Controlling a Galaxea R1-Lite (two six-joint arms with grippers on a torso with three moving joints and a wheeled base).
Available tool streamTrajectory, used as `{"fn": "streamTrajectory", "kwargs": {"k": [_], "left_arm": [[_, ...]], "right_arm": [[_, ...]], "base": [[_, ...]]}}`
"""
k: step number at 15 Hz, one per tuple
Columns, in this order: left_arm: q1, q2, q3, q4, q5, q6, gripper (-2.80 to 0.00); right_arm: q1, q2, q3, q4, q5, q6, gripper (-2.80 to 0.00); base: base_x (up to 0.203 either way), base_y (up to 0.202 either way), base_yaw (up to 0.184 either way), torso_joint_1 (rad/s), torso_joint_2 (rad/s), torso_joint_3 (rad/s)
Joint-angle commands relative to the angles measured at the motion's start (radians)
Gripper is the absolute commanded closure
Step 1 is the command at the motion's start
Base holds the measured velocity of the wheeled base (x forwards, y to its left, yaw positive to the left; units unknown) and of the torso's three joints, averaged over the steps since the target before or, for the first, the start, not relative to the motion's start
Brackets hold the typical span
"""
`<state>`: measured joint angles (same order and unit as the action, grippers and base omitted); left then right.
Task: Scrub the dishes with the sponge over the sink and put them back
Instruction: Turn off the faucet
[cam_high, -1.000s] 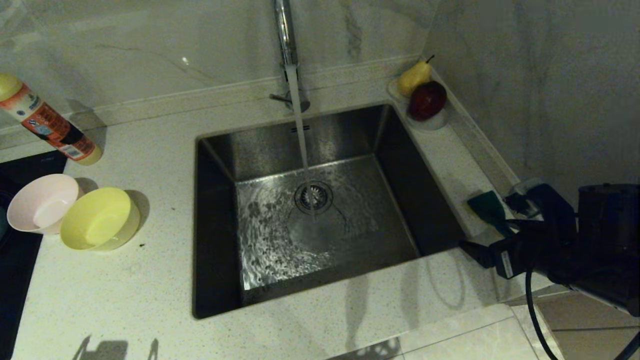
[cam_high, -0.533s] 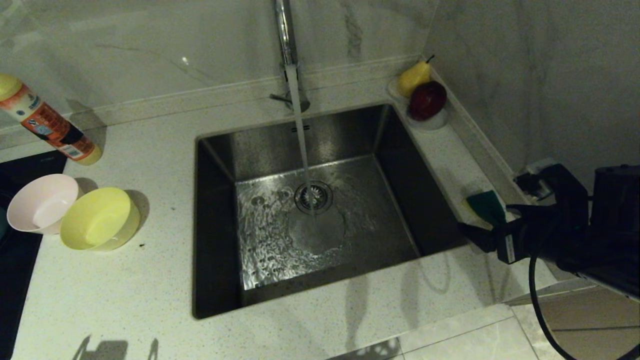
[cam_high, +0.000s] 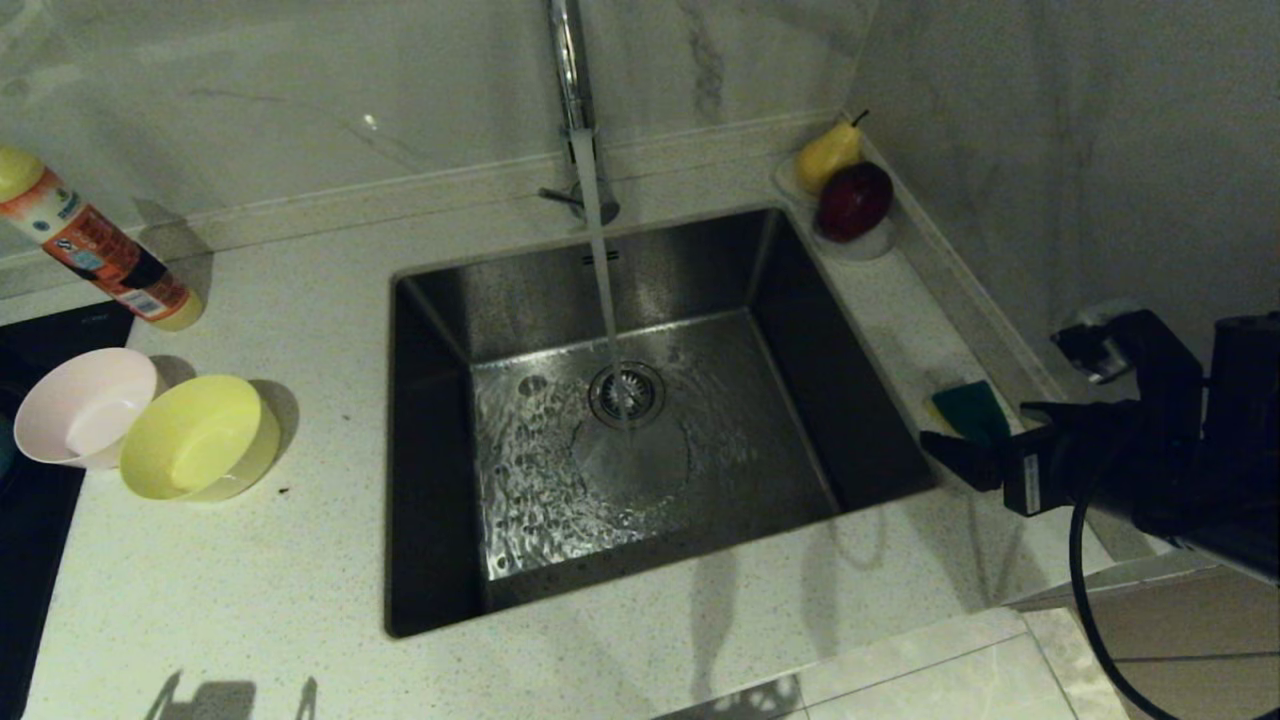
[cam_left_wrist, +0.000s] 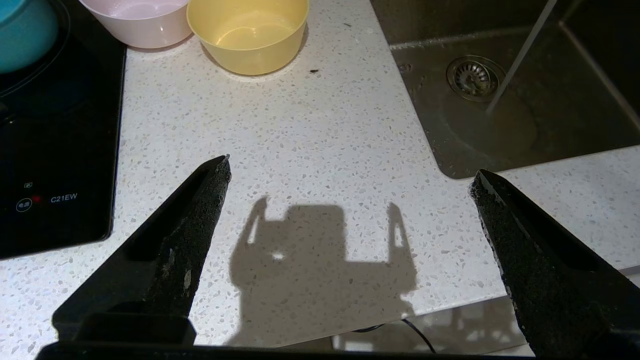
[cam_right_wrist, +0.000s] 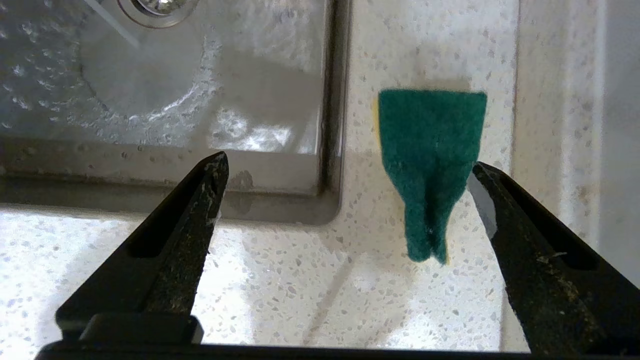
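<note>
Since the earlier frame the right gripper (cam_high: 975, 455) has risen toward the tabletop's right edge, where the sponge (cam_high: 965, 412) lies beside the sink (cam_high: 440, 420); its jaws gape wide and hold nothing, one tip just beside the sponge. Left gripper (cam_left_wrist: 350, 172) hovers with wide, empty jaws. Pink bowl (cam_high: 80, 405), yellow bowl (cam_high: 200, 437) and blue bowl (cam_left_wrist: 22, 30) sit unscrubbed near the left edge, so everything remains.

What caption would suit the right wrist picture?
Open right gripper above the counter, green sponge by one finger, beside the sink.
</note>
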<state>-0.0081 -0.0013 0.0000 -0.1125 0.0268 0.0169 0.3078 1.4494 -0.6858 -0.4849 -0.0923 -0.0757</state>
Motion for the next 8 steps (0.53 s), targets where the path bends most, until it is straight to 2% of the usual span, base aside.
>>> {"fn": "streamTrajectory", "kwargs": {"k": [1, 4, 8], "left_arm": [[0.0, 0.001, 0.04, -0.003, 0.001, 0.0, -2.8], [0.0, 0.001, 0.04, -0.001, 0.001, 0.0, -2.8], [0.0, 0.001, 0.04, -0.001, 0.001, 0.0, -2.8]], "right_arm": [[-0.014, 0.041, 0.001, -0.004, -0.001, 0.027, -2.8], [-0.024, 0.065, 0.0, 0.002, -0.001, 0.108, -2.8], [-0.044, 0.083, 0.003, 0.004, 0.0, 0.115, -2.8]], "base": [[0.0, 0.0, 0.0, 0.0, 0.0, 0.0], [0.0, 0.0, 0.0, 0.0, 0.0, 0.0], [0.0, 0.0, 0.0, 0.0, 0.0, 0.0]]}}
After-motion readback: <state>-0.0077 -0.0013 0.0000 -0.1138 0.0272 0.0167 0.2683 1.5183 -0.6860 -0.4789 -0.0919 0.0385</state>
